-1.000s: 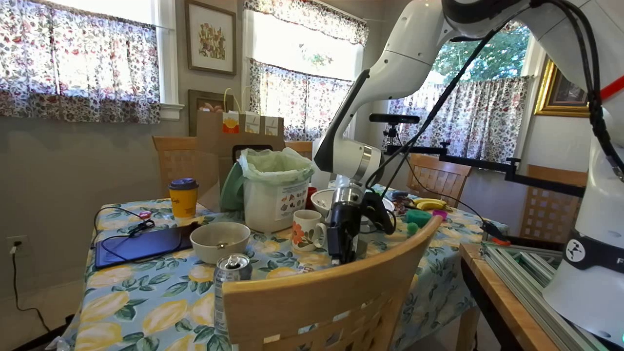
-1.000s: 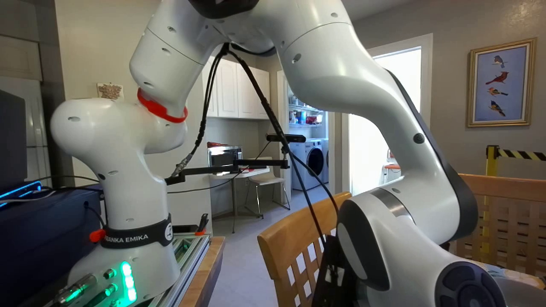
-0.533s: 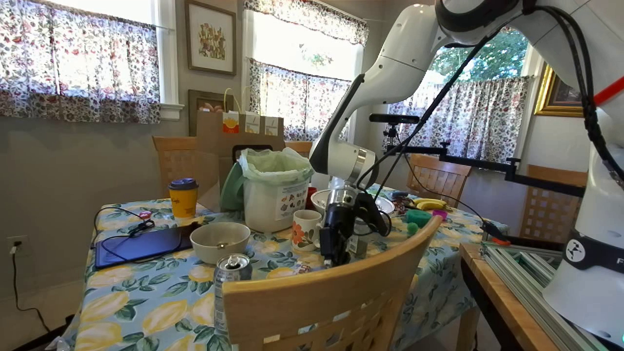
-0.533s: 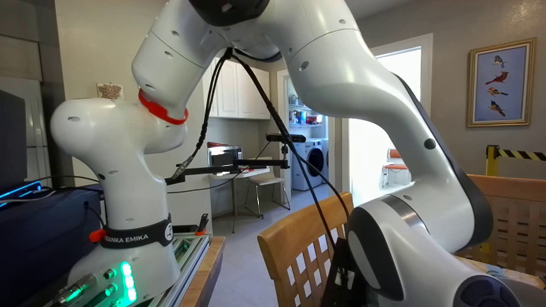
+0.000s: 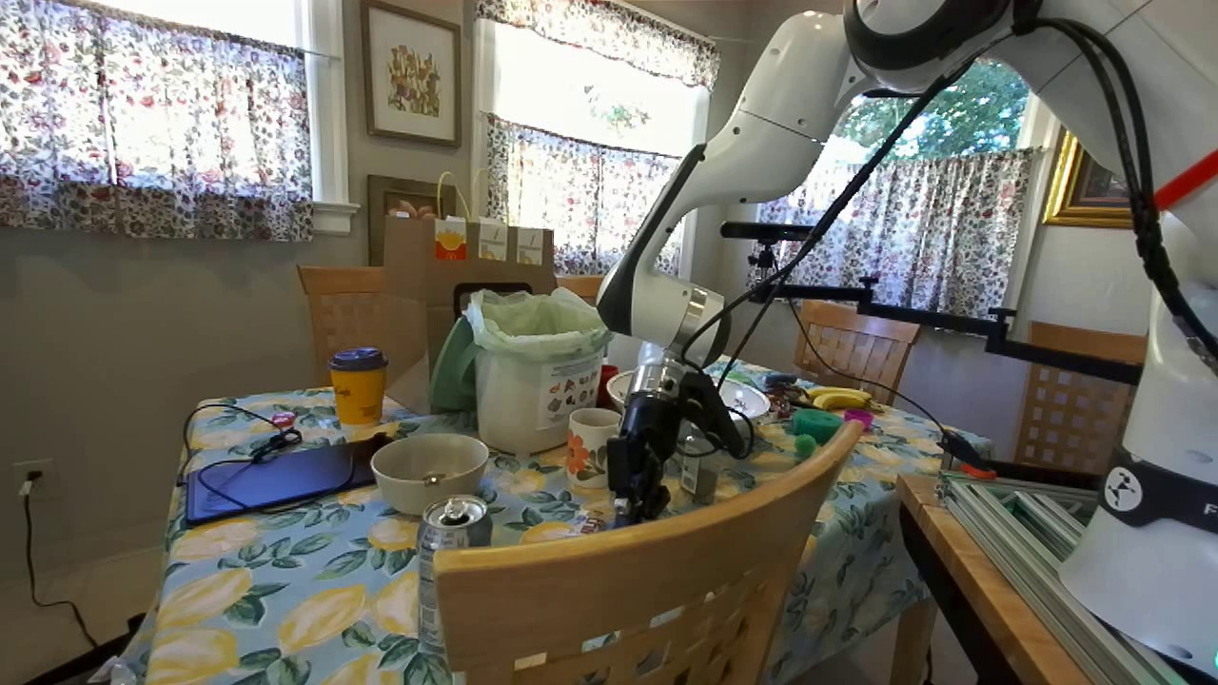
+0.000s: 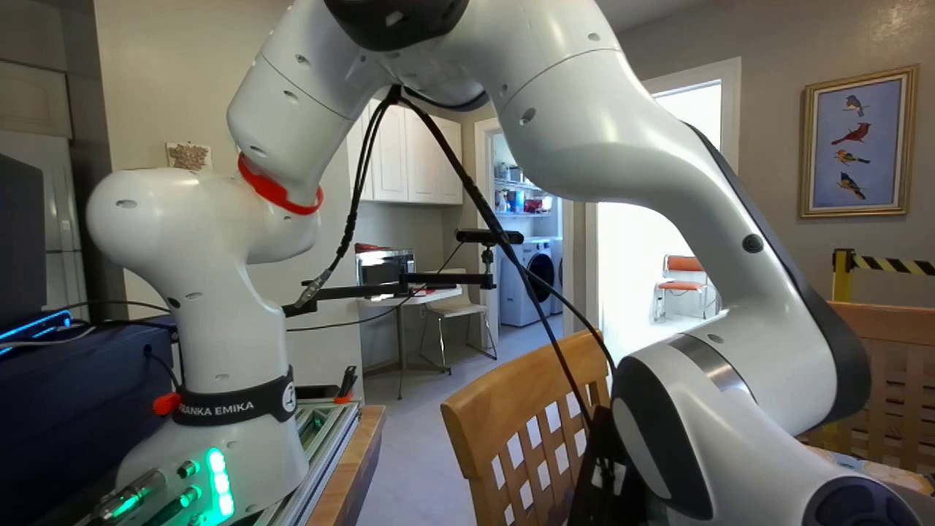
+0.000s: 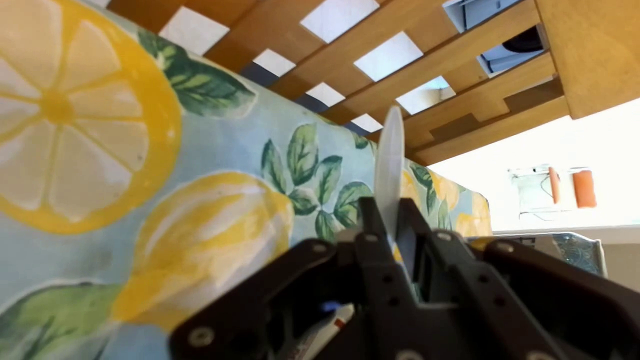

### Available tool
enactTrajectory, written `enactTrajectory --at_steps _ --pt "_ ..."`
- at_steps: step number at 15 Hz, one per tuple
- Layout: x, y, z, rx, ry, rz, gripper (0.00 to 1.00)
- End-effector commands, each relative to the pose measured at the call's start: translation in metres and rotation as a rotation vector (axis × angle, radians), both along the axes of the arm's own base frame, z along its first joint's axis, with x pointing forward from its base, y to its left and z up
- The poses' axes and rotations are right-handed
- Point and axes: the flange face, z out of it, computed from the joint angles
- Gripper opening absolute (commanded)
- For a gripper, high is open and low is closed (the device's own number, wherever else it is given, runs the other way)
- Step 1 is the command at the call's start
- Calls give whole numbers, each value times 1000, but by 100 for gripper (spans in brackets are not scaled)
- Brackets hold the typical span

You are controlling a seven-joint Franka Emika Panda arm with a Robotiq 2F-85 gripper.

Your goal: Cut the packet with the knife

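White plastic knife [image 7: 389,162] is clamped in the jaws of the black two-finger gripper [image 7: 389,207] | small white packet with red print [image 5: 587,521] is seen near the jaws | step: knife positioning, presumably | next: edge to be laid on packet and drawn across

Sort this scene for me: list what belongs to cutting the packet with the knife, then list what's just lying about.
For the job:
- knife, held in the gripper
- packet

Just lying about:
- bowl
- drink can
- flowered mug
- yellow cup
- white bin
- bananas
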Motion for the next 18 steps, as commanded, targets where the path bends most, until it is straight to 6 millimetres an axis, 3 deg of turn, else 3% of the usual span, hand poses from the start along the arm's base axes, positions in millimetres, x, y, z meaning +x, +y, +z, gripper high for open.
enactTrajectory --at_steps 1,11,15,18 --pt "-4 -3 -3 13 3 -17 3" --pt "-43 18 -6 32 39 26 3" --pt "-41 18 -9 30 45 22 3" --pt "-38 13 -2 33 29 7 3"
